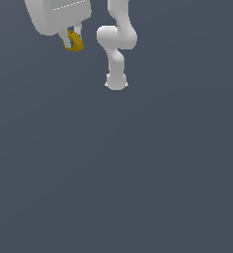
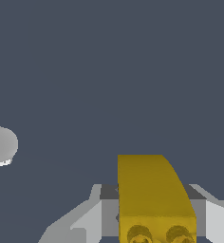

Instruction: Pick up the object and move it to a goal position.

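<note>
The object [image 1: 74, 41] is a small mustard-yellow curved chunk hanging high in the exterior view's upper left, held between the white fingers of my gripper [image 1: 72, 39]. In the wrist view the object [image 2: 152, 194] fills the space between the two grey-white fingers [image 2: 88, 220], with two round holes showing on its near face. The gripper is shut on it, well above the floor. No goal marker is visible in either view.
The arm's white links and base [image 1: 116, 81] stand at the exterior view's upper middle, to the right of the gripper. The base also shows as a white blob [image 2: 1, 144] in the wrist view. A plain dark grey floor [image 1: 138, 173] spreads below.
</note>
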`<state>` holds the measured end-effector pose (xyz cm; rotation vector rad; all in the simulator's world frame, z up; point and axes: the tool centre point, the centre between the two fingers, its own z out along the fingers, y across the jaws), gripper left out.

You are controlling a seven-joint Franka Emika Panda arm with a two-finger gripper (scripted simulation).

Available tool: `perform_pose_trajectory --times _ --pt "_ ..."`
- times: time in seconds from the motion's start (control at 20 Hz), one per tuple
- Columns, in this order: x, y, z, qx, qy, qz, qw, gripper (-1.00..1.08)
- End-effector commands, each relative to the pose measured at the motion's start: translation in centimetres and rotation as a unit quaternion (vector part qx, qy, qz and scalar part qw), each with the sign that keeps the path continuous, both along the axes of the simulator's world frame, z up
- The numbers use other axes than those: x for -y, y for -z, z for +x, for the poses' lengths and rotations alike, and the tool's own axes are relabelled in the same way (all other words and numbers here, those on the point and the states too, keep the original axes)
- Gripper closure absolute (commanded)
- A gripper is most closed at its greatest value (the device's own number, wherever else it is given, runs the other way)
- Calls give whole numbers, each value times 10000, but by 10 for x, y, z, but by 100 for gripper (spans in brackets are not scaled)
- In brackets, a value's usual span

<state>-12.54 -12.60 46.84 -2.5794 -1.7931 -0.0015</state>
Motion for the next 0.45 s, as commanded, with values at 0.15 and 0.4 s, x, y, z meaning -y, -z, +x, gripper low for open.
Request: perform_pose_trajectory --times 0.15,0.4 --pt "7 -18 0 -4 -1 -3 10000 108" --pt "9 -22 1 -4 -1 -3 10000 108"
